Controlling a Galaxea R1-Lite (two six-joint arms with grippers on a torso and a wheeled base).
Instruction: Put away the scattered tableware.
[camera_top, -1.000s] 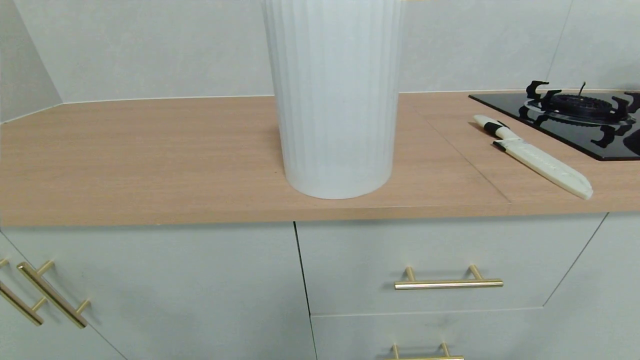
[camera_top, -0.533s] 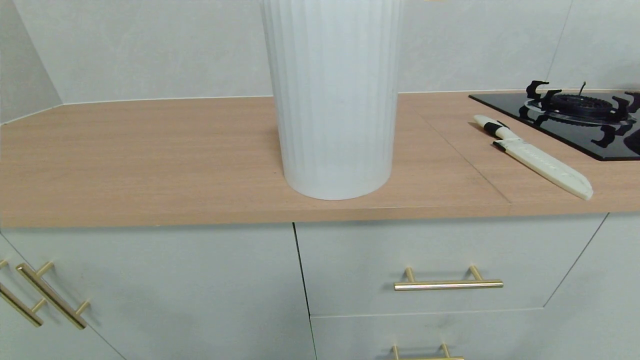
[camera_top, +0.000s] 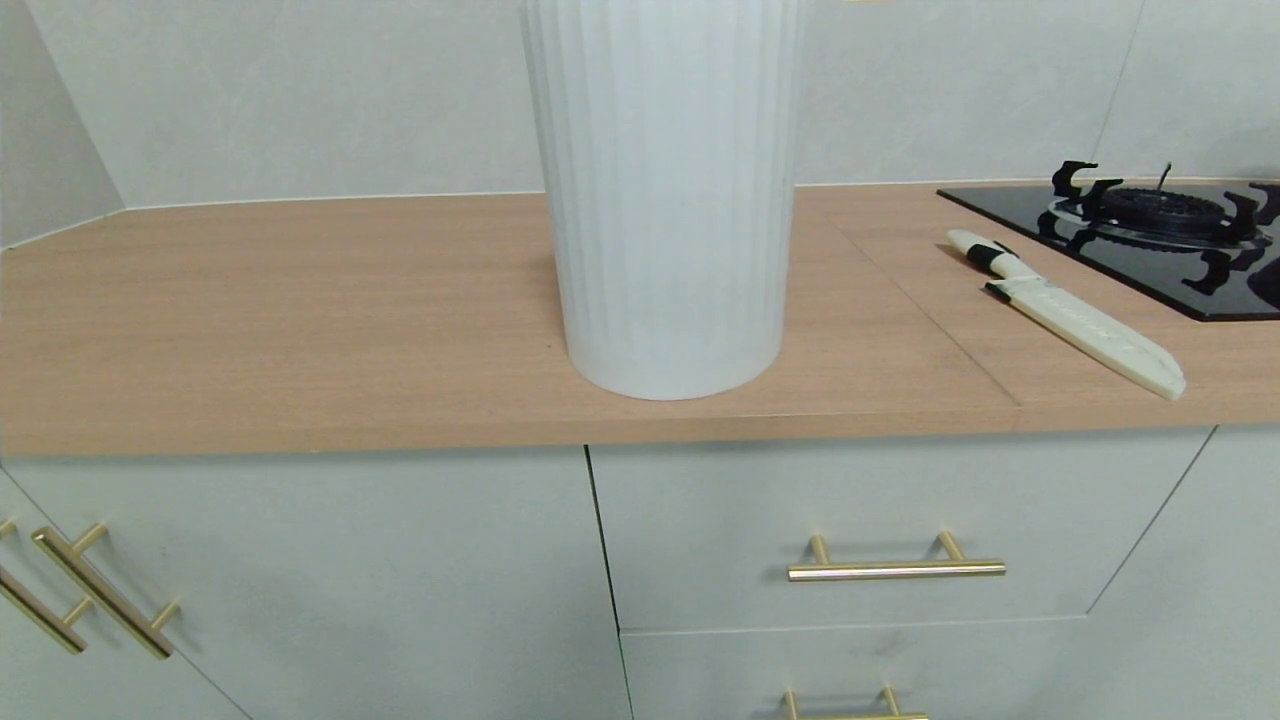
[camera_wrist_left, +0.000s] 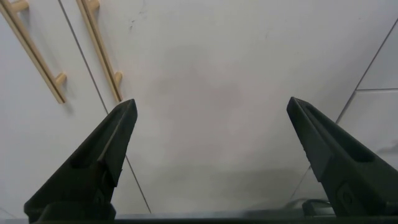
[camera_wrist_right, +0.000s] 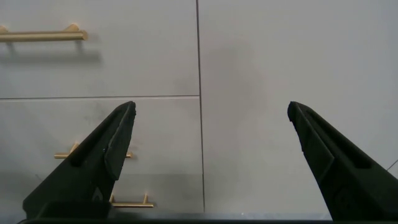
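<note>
A white knife with a black band on its handle (camera_top: 1066, 314) lies on the wooden counter (camera_top: 300, 320) at the right, beside the stove. A tall white ribbed container (camera_top: 667, 200) stands near the counter's front edge at the middle; its top is cut off by the frame. My left gripper (camera_wrist_left: 211, 115) is open, low in front of the grey cabinet doors. My right gripper (camera_wrist_right: 211, 115) is open too, facing the drawer fronts, with nothing between its fingers.
A black gas stove (camera_top: 1150, 235) sits at the counter's back right. Below the counter are grey cabinet doors and drawers with brass handles (camera_top: 896, 566). The left half of the counter is bare wood.
</note>
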